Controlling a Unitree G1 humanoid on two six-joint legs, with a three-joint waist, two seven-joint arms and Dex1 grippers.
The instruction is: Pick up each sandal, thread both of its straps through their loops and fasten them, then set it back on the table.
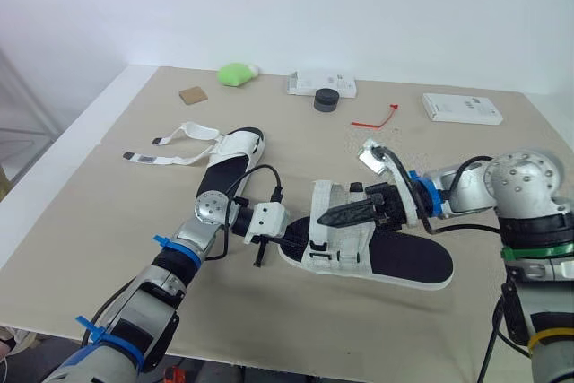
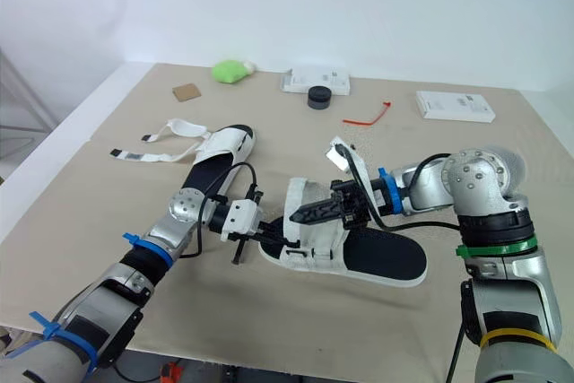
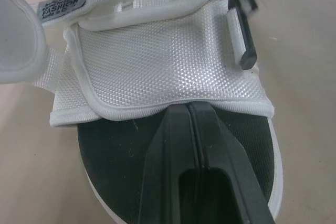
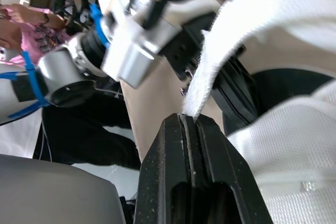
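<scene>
A sandal (image 1: 395, 257) with a black footbed and white mesh straps lies at the table's middle front. My right gripper (image 1: 325, 219) reaches over it from the right and is shut on the end of its white front strap (image 4: 210, 72), which is lifted off the upper. My left gripper (image 1: 294, 244) is shut, its fingertips (image 3: 194, 145) lying on the black footbed at the toe, just short of the white upper (image 3: 163, 61). A second sandal (image 1: 229, 163) lies further back on the left with its long straps (image 1: 157, 159) spread loose on the table.
Along the back stand a green lump (image 1: 237, 73), a brown square (image 1: 193, 94), a black round cap (image 1: 326, 100) and two white boxes (image 1: 321, 83) (image 1: 462, 108). A red tie (image 1: 374, 119) lies nearby. A person in pink (image 4: 21, 17) is behind my left arm.
</scene>
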